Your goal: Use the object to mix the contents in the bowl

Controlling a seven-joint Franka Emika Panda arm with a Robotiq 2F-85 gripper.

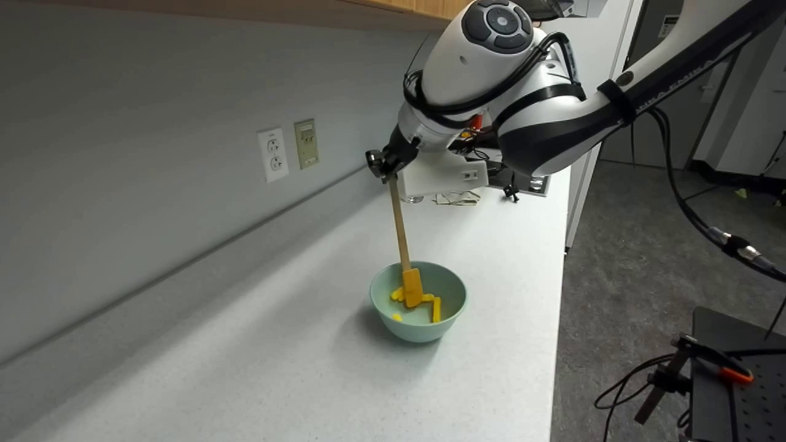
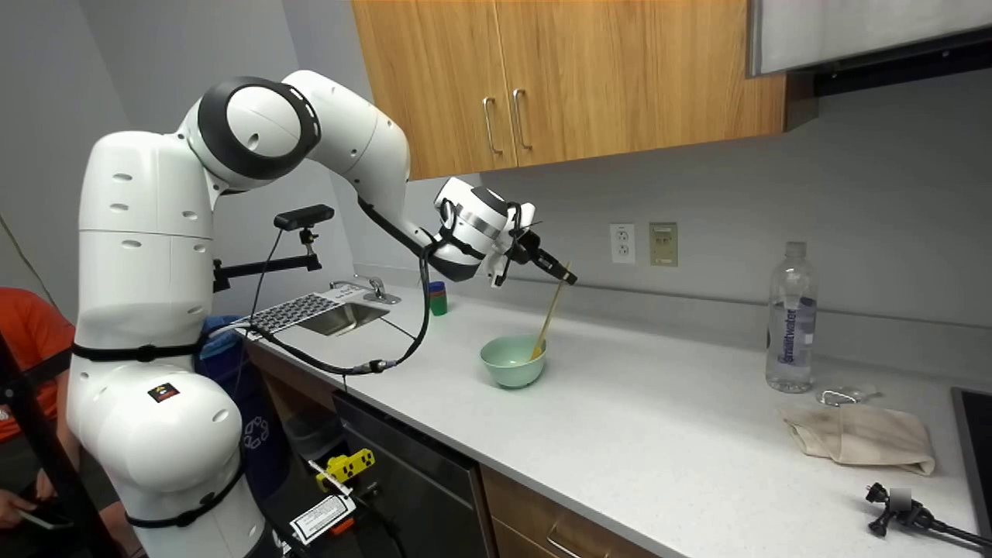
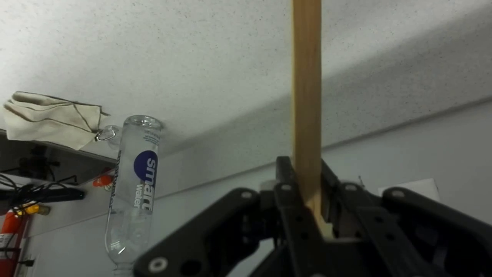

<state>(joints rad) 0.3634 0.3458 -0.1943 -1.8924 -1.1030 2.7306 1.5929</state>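
Note:
The object is a pale tan stick with a flat yellow-orange head. It slants down into the pale teal-green bowl, its head inside. The stick and the bowl also show in an exterior view. The contents are small yellow pieces beside the head on the bowl's floor. My gripper is shut on the stick's upper end, above the bowl; it also shows in an exterior view. In the wrist view the stick runs between both fingers; the bowl is out of view there.
The bowl stands on a white counter with a wall behind. A water bottle, a folded cloth and a black mount lie farther along. Cabinets hang above. A sink and stacked cups are toward the corner.

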